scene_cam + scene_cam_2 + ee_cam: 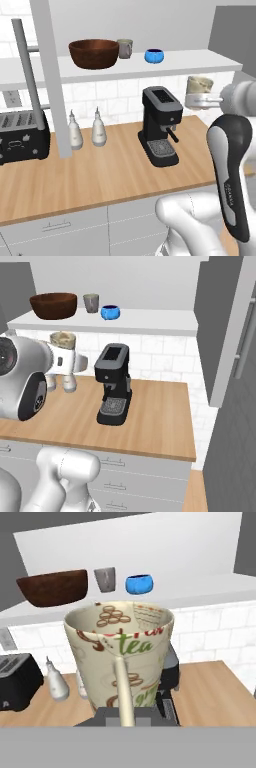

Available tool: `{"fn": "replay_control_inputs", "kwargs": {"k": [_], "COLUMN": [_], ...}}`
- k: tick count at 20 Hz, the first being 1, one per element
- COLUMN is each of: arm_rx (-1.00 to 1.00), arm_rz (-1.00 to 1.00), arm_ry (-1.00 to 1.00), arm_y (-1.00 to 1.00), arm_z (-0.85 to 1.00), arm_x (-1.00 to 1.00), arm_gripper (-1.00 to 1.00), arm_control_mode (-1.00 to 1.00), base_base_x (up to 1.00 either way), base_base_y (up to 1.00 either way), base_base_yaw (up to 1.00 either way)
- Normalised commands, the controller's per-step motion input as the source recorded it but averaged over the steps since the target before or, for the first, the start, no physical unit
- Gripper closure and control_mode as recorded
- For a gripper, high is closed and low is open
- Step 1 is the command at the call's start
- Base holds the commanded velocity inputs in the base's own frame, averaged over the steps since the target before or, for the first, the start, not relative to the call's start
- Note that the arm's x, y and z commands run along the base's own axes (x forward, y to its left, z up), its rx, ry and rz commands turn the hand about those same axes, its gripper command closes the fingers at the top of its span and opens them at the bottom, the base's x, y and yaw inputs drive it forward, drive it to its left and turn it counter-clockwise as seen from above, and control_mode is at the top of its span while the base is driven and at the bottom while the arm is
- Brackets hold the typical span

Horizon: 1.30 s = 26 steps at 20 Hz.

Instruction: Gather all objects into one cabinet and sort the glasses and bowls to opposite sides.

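My gripper (199, 101) is shut on the pale cream mug (200, 84), holding it upright in the air in front of and below the shelf. The hand view has this mug (120, 654) close up, printed with "tea", handle toward the camera. On the cabinet's white shelf floor (190, 64) stand the wide dark-brown bowl (93, 53), the grey-olive mug (124, 48) just right of it, and the small blue bowl (154, 55) further right. The same three appear in the right base view: brown bowl (53, 304), grey mug (91, 302), blue bowl (110, 312).
A black coffee machine (161, 125) stands on the wooden counter (100, 175) under the shelf. Two white bottles (99, 129) and a black toaster (22, 135) sit to the left. An open grey door (52, 75) with bar handle (25, 65) hangs left; another door (227, 331) stands right.
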Motion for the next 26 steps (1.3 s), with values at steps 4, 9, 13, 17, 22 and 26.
{"fn": "replay_control_inputs", "kwargs": {"k": [4, 9, 13, 17, 22, 26], "arm_rx": [0.0, 0.0, 0.0, 0.0, 0.0, -0.03], "arm_rz": [-0.05, 0.0, 0.0, 0.0, 0.0, 0.0], "arm_ry": [0.0, 0.0, 0.0, 0.01, 0.0, 0.0], "arm_y": [-0.68, -0.66, -0.58, -0.56, -0.48, -0.34], "arm_z": [0.68, 0.38, 0.06, -0.03, -0.03, -0.13], "arm_x": [0.37, 0.73, 1.0, 1.0, 1.0, 1.0], "arm_gripper": [1.0, 1.0, 1.0, 1.0, 1.0, 1.0], "arm_control_mode": [-1.0, -1.0, -1.0, -1.0, -1.0, -1.0], "base_base_x": [0.0, 0.0, 0.0, 0.0, 0.0, 0.0], "base_base_y": [0.0, 0.0, 0.0, 0.0, 0.0, 0.0], "base_base_yaw": [0.0, 0.0, 0.0, 0.0, 0.0, 0.0]}}
